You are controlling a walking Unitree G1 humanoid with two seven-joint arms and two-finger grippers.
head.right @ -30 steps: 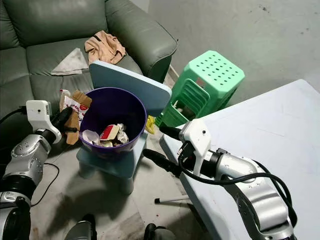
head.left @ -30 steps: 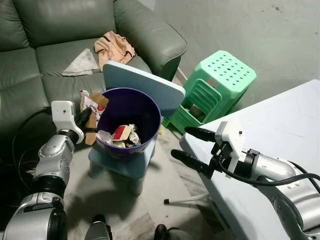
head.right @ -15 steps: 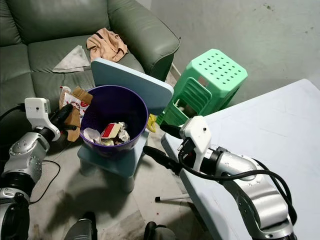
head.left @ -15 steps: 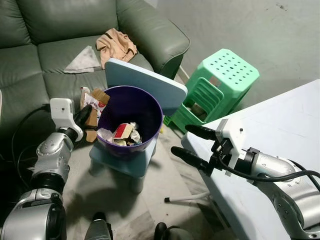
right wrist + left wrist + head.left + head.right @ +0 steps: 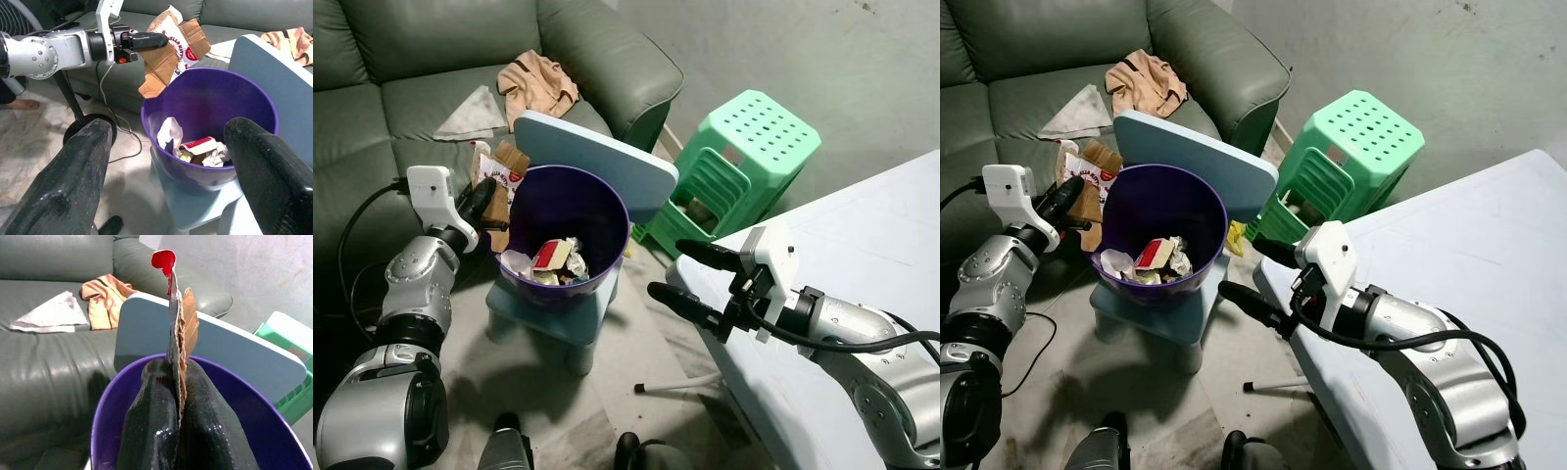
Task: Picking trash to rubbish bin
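Left hand (image 5: 487,203) clamps flattened cardboard (image 5: 499,186) just beside the purple bin's rim (image 5: 607,184).

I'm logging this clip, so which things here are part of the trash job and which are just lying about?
Job: left gripper clamping flattened cardboard packaging; purple rubbish bin with trash inside; open right gripper.

Lying about: green plastic stool; tan cloth on sofa; white table.

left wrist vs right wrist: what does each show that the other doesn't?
Left wrist alone: its own fingers clamped edge-on around the cardboard trash, plus a grey cloth on the sofa.
Right wrist alone: the left gripper from outside, crumpled waste inside the bin, its own fingers spread wide.
Both: purple bin, blue board, tan cloth.
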